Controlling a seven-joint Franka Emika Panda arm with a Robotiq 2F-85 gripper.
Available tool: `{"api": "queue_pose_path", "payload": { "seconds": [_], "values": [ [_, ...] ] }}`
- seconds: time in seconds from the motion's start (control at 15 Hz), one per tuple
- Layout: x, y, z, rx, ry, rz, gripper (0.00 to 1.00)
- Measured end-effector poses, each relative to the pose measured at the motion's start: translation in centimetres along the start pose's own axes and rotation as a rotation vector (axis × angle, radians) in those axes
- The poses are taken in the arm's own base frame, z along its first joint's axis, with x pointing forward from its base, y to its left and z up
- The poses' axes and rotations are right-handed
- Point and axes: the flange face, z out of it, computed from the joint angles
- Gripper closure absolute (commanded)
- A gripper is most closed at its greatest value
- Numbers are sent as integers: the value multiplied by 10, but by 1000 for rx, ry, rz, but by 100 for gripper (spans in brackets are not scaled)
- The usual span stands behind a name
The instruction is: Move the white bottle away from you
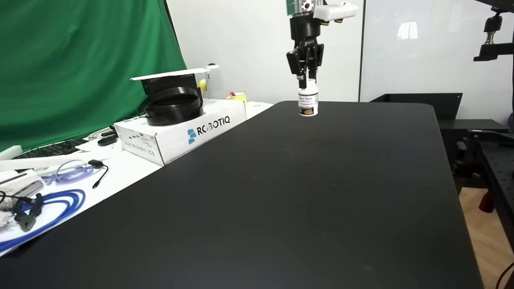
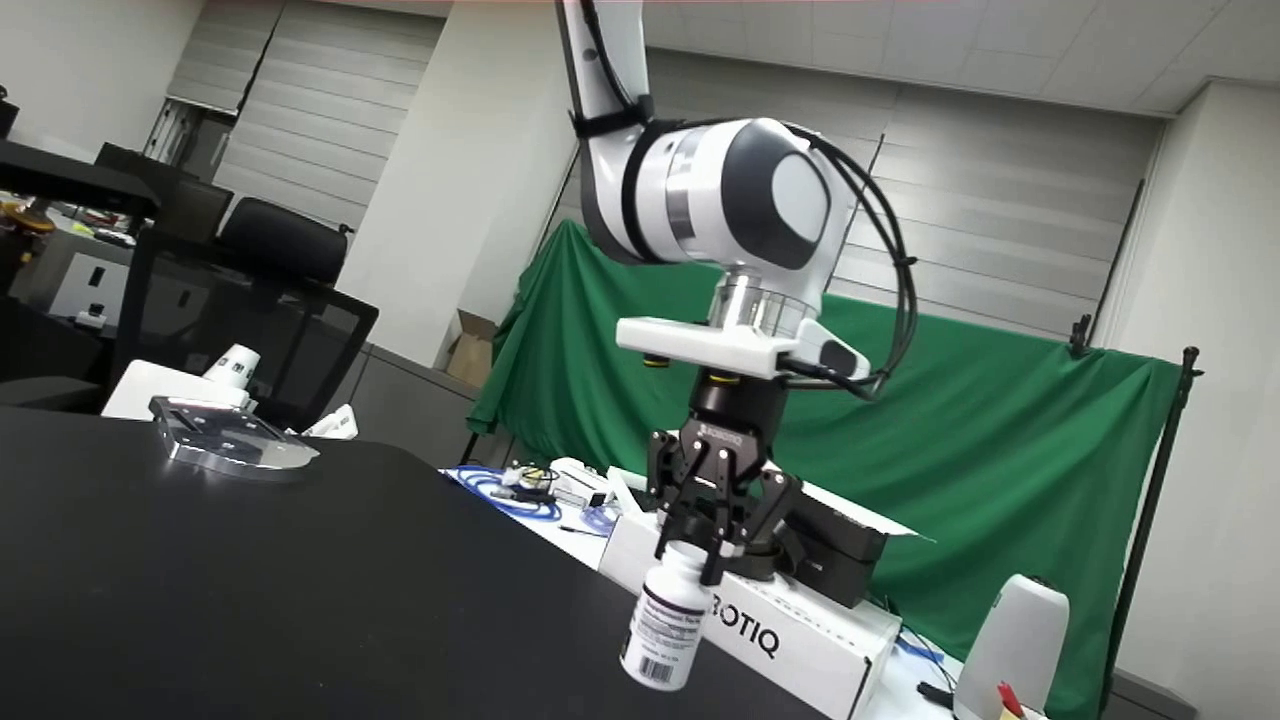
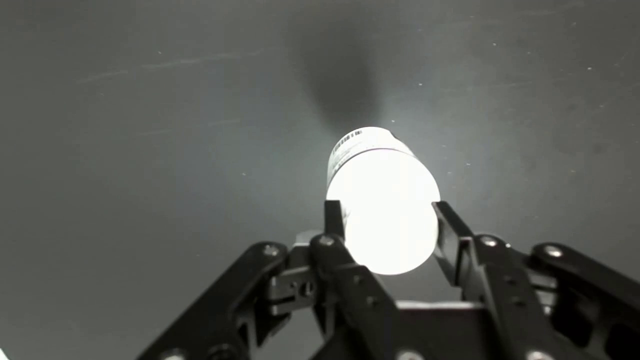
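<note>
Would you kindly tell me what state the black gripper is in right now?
Black gripper: closed, holding the white cylindrical bottle by its white cap.

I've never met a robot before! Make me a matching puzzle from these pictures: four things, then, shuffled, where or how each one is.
Things:
1. White bottle
2. Green curtain
3. Blue cable
4. Round black thing

Place or state:
A. Lying in loops
B. On top of the white box
C. Gripped by the pincer
D. Hanging in folds

Pairs: 1-C, 2-D, 3-A, 4-B.
</note>
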Motion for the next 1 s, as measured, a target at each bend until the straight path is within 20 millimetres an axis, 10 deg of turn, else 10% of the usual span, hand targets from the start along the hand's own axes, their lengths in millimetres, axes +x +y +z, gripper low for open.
{"api": "queue_pose_path", "payload": {
  "seconds": [0.13, 0.2, 0.4, 0.73, 0.8, 1.0],
  "values": [
    [16, -38, -1, -1, -11, -38, 79],
    [24, -57, 1, -9, -18, -56, 54],
    [42, -96, 11, -35, -36, -76, 54],
    [48, -93, 15, -47, -41, -71, 54],
    [48, -92, 15, -47, -40, -70, 79],
    [50, -93, 16, -48, -41, -75, 79]
  ]
}}
